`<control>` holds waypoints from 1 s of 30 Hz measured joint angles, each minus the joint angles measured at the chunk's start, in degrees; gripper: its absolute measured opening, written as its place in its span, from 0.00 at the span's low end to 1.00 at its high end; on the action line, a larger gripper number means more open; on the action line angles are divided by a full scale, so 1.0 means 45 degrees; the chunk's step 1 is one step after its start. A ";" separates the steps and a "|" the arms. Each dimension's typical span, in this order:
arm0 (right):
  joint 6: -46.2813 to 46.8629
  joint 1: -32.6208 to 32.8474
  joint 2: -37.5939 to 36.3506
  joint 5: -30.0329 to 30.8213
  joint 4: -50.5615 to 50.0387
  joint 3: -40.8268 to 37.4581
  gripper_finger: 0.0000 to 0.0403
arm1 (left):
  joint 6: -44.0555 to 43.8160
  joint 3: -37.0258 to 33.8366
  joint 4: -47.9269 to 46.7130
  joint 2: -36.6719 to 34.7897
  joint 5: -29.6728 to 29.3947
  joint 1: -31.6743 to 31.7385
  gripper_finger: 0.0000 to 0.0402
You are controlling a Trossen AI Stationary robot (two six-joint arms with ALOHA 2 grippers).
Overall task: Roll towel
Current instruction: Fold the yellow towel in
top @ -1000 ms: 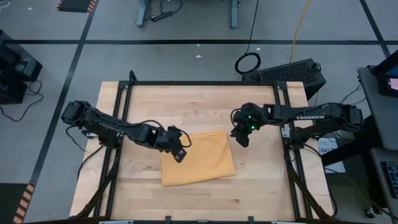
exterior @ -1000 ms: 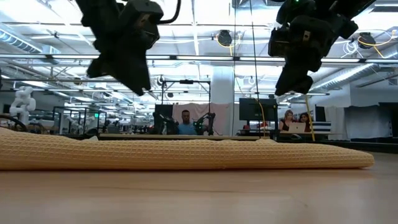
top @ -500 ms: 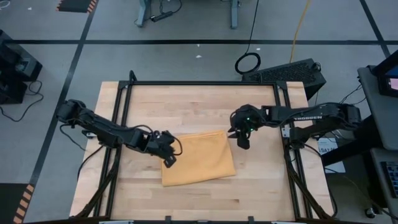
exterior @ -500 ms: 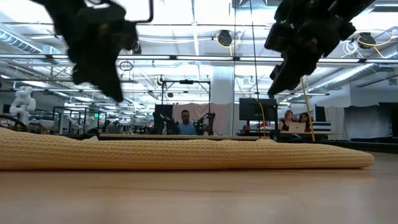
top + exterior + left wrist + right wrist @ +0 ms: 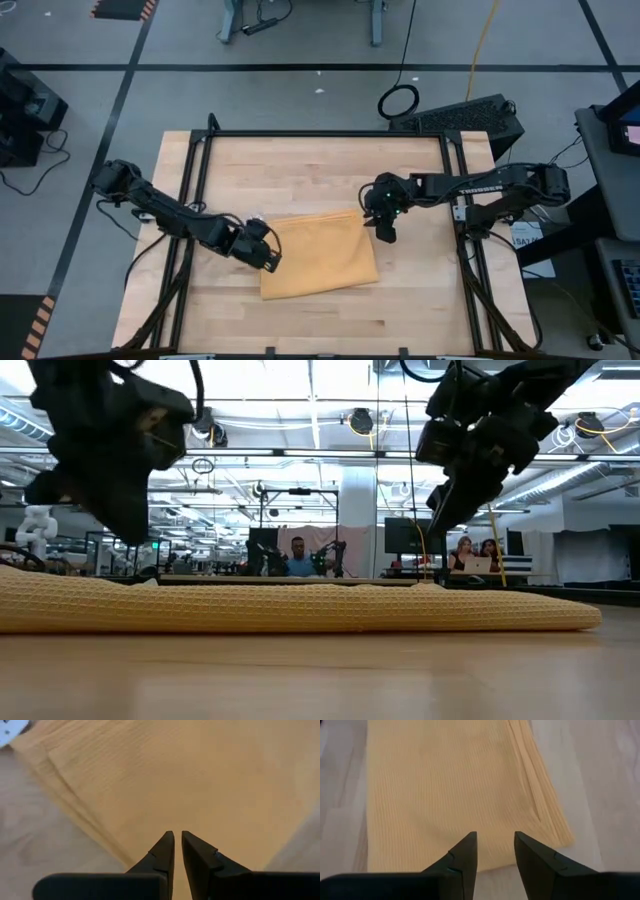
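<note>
— How is the towel (image 5: 318, 255) being laid out on the table (image 5: 320, 165)?

— It is being seen from above as a folded, flat rectangle near the table's middle, toward the front half. Its long axis is being run across the table, from the left arm's side to the right arm's side, and it is being tilted slightly, the right end lying a little farther back than the left.

— What is being shown by the low view that the high view is missing?

— The towel's (image 5: 300, 607) thickness and waffle texture are being shown there as a long low band lying flat on the wood, with both grippers being held above it and clear of the cloth. People are also being seen far back in the room.

— And the wrist views?

— Layered folded edges are being shown along one side of the towel (image 5: 175, 780) in the left wrist view, with a bit of white at the corner, possibly the tag. In the right wrist view the folded edges of the towel (image 5: 450, 795) are also being revealed.

— How are the fingers being held?

— The left gripper (image 5: 177, 851), at the towel's left end, is being kept nearly closed, a thin gap only, with nothing gripped. The right gripper (image 5: 495, 851), over the right rear corner, is being kept parted, nothing between its fingers.
</note>
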 joint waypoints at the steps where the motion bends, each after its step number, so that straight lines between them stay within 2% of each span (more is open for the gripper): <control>1: 0.0020 0.0000 0.0014 0.0005 0.0102 0.0000 0.30 | -0.0141 0.0004 0.0155 -0.0032 -0.0180 -0.0231 0.10; 3: 0.0033 0.0000 0.0023 -0.0013 0.0127 0.0000 0.30 | -0.0075 0.0009 0.0365 -0.0061 -0.0858 -0.0834 0.10; 7: 0.0002 0.0000 -0.0023 -0.0306 0.0630 -0.0002 0.29 | -0.0184 0.0019 0.0098 -0.0298 -0.3653 -0.1770 0.10; 9: -0.0072 0.0000 -0.0045 -0.0686 0.1271 -0.0005 0.27 | -0.0239 0.0014 -0.0260 -0.0436 -0.4244 -0.1924 0.10; 12: 0.0173 0.0000 -0.0045 -0.0973 0.1684 0.0000 0.20 | 0.0707 0.0019 -0.0303 -0.0544 -0.4255 -0.1950 0.10; 17: 0.0682 0.0003 -0.0079 -0.1783 0.1248 0.0000 0.06 | 0.2937 0.0019 -0.0455 -0.0561 -0.2749 -0.1954 0.10; 20: 0.1030 0.0064 -0.0079 -0.1989 0.0793 0.0000 0.01 | 0.3262 0.0019 -0.0337 -0.0559 -0.1896 -0.1954 0.10; 23: 0.1178 0.0257 -0.0110 -0.1873 0.0493 0.0000 0.02 | 0.3181 0.0019 -0.0337 -0.0552 -0.2333 -0.2007 0.10; 27: 0.1384 0.0664 -0.0251 -0.1603 0.0248 -0.0005 0.02 | 0.3006 -0.0225 -0.0894 -0.0639 -0.4192 -0.2027 0.10; 30: 0.1660 0.0928 -0.0569 -0.1200 -0.0198 0.0000 0.02 | 0.1943 -0.1112 -0.0956 -0.0986 -0.4468 -0.2037 0.10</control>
